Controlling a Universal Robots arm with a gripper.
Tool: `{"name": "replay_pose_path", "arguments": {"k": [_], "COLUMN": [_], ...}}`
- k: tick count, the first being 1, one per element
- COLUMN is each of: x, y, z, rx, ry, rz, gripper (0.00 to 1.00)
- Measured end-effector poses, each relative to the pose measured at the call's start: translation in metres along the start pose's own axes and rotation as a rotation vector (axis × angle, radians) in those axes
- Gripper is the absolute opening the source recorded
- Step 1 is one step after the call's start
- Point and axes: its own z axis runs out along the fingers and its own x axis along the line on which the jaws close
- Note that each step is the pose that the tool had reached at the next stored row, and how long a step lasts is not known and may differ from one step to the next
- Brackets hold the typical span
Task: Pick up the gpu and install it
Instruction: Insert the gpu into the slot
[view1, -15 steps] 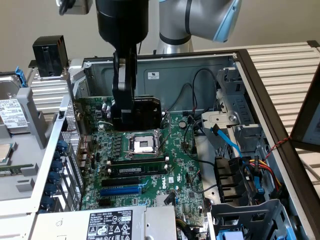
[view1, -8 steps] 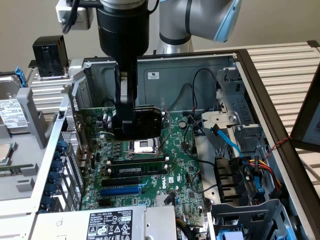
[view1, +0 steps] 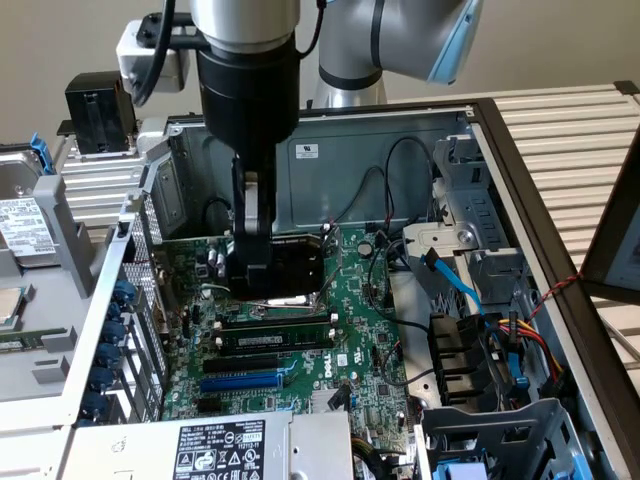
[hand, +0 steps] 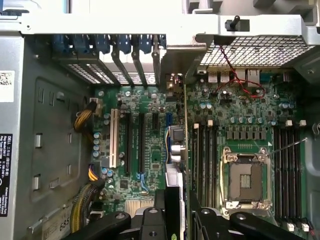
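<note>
Hovering edge-on over the motherboard (hand: 150, 130) beside the empty CPU socket (hand: 247, 182), the gpu (hand: 176, 150) sits clamped in the gripper (hand: 176, 210) jaws: light, stiff, fragile, I'd judge, best held by its cooler block.

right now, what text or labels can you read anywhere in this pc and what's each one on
"DELL": side label of the power supply, standing sideways in the wrist view.
"DELL": white print on the motherboard.
top label of the power supply: fine print too small to read.
case wall sticker and hard drive label: too blurred to read.
gpu: no text readable.
</note>
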Motion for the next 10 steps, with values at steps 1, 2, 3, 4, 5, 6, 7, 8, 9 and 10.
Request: {"name": "replay_pose_path", "arguments": {"k": [1,2,3,4,5,6,7,8,9,10], "x": [0.0,0.0,0.0,0.0,-0.001,-0.002,-0.002,-0.003,-0.005,-0.006], "y": [0.0,-0.0001,-0.0003,-0.0004,-0.0001,0.0007,0.0015,0.0021,0.0028,0.0034], "z": [0.0018,0.0037,0.0055,0.0071,0.0083,0.0096,0.011,0.0118,0.0127,0.0139], "rx": [0.0,-0.0002,0.0,0.0,0.0002,0.0017,0.0037,0.0067,0.0103,0.0142], "ry": [-0.0001,0.0003,0.0012,0.003,0.0056,0.0061,0.0061,0.0067,0.0075,0.0074], "rz": [0.0,0.0,0.0,0.0,0.0,0.0,0.0,0.0,0.0,0.0], "gripper": [0.27,0.27,0.27,0.27,0.27,0.27,0.27,0.27,0.27,0.27]}}
